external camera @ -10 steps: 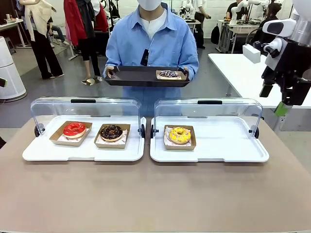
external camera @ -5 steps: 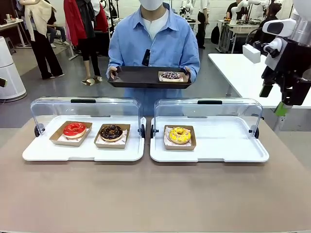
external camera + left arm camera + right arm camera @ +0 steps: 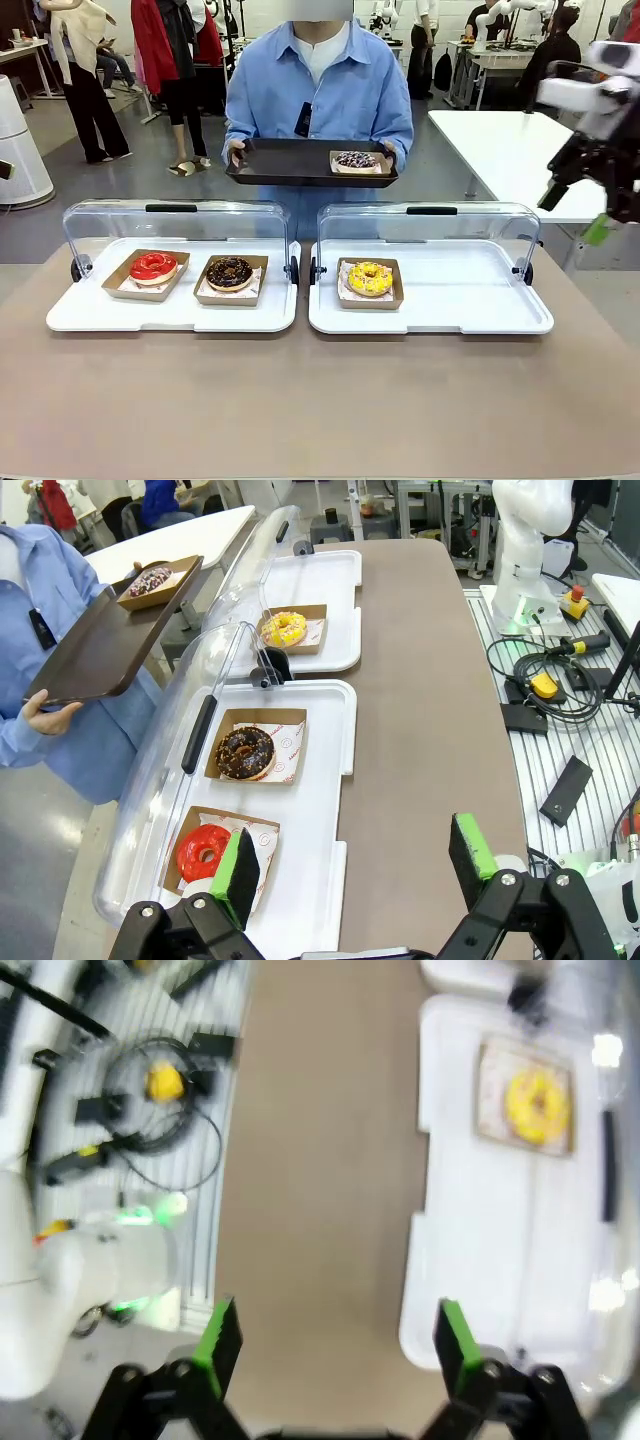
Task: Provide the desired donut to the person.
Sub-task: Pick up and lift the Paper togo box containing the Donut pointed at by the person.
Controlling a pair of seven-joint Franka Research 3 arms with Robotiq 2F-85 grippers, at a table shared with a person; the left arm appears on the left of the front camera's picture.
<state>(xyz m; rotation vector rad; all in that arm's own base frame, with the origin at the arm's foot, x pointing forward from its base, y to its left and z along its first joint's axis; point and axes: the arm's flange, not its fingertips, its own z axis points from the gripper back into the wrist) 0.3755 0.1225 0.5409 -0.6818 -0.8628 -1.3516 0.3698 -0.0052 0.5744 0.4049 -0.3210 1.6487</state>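
Viewed from the front, four donuts are counted. The left tray [image 3: 100,315] carries a red donut [image 3: 153,266] and a chocolate donut [image 3: 230,272], and the right tray [image 3: 470,290] one yellow donut [image 3: 370,277]. A sprinkled donut [image 3: 354,159] lies on the dark tray [image 3: 280,160] held by the person [image 3: 320,90]. Left wrist view: left gripper [image 3: 355,860] spread wide, empty, touching nothing. Right wrist view, blurred: right gripper [image 3: 340,1335] spread wide, holding nothing.

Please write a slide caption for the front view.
Person holds a dark tray carrying one sprinkled donut across the table.
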